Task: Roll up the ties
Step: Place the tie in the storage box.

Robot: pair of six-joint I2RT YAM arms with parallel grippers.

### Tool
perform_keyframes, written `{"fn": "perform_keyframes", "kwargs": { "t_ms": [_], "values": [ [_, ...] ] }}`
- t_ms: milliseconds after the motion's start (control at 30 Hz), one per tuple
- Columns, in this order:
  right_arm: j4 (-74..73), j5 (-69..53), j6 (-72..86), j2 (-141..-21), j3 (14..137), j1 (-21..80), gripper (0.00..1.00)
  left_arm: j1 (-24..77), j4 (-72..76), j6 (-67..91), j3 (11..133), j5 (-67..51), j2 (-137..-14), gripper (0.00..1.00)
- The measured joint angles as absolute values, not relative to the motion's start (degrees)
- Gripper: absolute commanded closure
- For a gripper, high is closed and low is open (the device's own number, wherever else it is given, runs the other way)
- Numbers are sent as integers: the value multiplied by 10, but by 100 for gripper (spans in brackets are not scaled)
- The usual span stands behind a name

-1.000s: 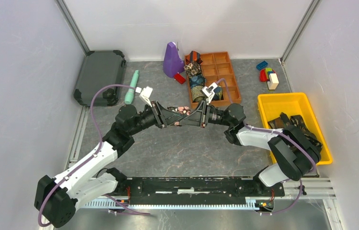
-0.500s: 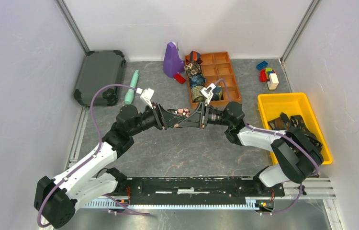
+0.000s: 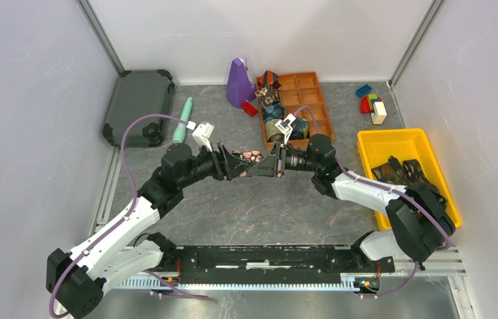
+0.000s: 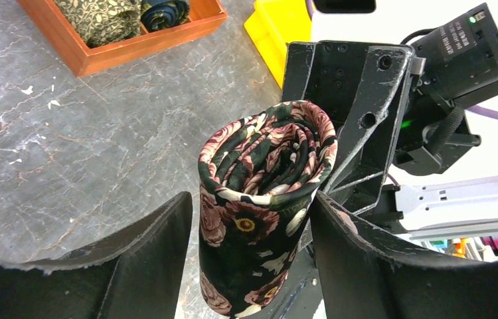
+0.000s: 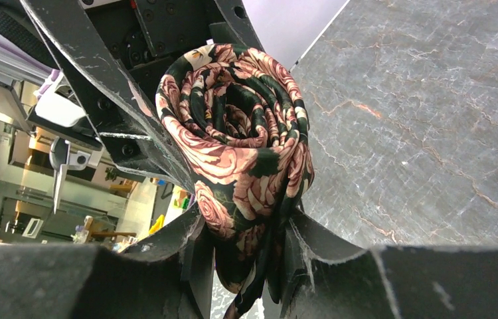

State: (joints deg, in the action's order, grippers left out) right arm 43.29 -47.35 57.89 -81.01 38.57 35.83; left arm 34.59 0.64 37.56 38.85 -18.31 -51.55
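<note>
Shift: the two grippers have barely moved from where they were a second ago, and are still close together around the rolled tie (image 5: 240, 146).
Meaning: the rolling of this tie is judged finished. It is not yet put away, and a handover or a final tightening is judged to be under way.
Place: the roll is held between both arms over the middle of the table (image 3: 253, 206), near the wooden tray (image 3: 309, 93).
Yellow bin (image 3: 374, 141): dark unrolled ties (image 3: 411, 178) are heaped inside, so more work is judged left.
Tray contents: rolled ties are lined up in the left column, and a blue one sits beside them.
Right gripper (image 5: 243, 229): pinched onto the lower part of the roll.
Left gripper (image 4: 251, 212): its fingers are set on either side of the roll, one of them touching. They are opening, not squeezing the roll.
</note>
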Motion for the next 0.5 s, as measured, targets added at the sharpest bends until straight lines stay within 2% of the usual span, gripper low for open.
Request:
{"fn": "perform_keyframes", "kwargs": {
  "t_ms": [500],
  "values": [
    [307,-426,479,-778,413,364,100,349,-62,348,402,-96,-494,3]
  ]
}}
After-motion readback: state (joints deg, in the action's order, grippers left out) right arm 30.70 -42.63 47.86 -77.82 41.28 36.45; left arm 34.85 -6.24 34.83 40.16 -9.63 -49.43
